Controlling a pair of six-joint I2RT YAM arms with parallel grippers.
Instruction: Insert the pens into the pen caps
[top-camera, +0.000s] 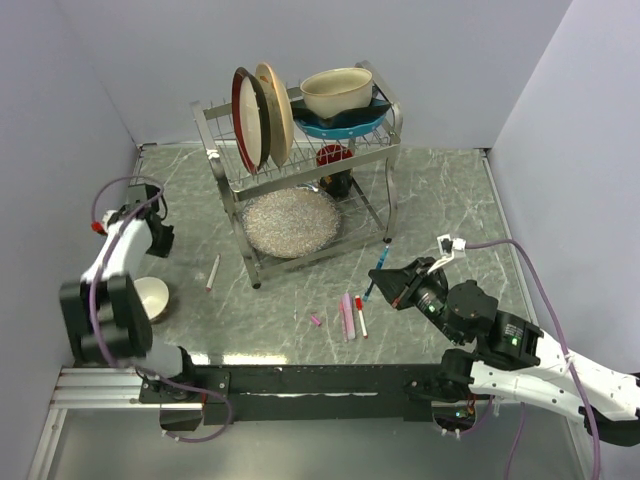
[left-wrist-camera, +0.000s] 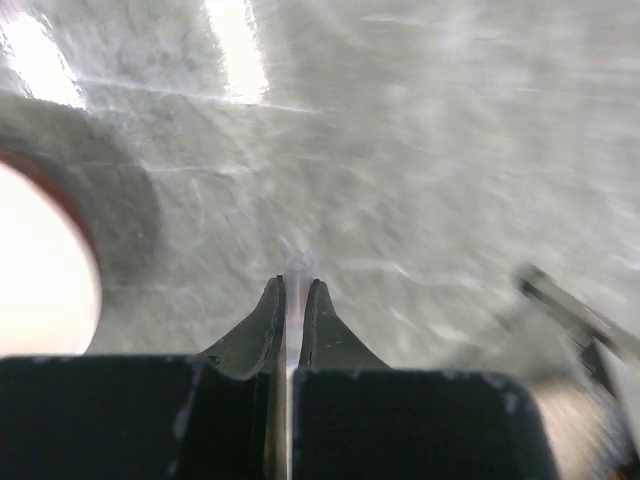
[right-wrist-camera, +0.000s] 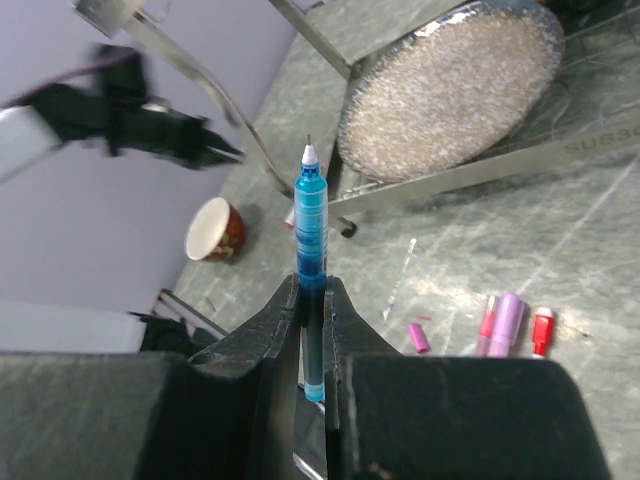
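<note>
My right gripper (top-camera: 388, 283) (right-wrist-camera: 312, 285) is shut on the light blue pen (top-camera: 377, 272) (right-wrist-camera: 310, 225), which it holds above the table with the tip pointing away from the wrist. On the table lie a salmon pink pen next to a lilac one (top-camera: 347, 313) (right-wrist-camera: 503, 322), the whitish pen with a red tip (top-camera: 360, 318) (right-wrist-camera: 542, 330) and a tiny pink pen cap (top-camera: 315, 320) (right-wrist-camera: 418, 338). My left gripper (top-camera: 160, 238) (left-wrist-camera: 295, 285) is at the far left, above the table. It is shut on a thin translucent tube (left-wrist-camera: 297, 268), which is blurred.
A metal dish rack (top-camera: 225, 160) with plates and bowls stands at the back, with a glittery plate (top-camera: 290, 222) (right-wrist-camera: 445, 90) on its lower shelf. A small bowl (top-camera: 150, 297) (right-wrist-camera: 215, 228) (left-wrist-camera: 40, 270) sits by the left arm. A whitish stick (top-camera: 212, 271) (right-wrist-camera: 400, 280) lies left of the rack.
</note>
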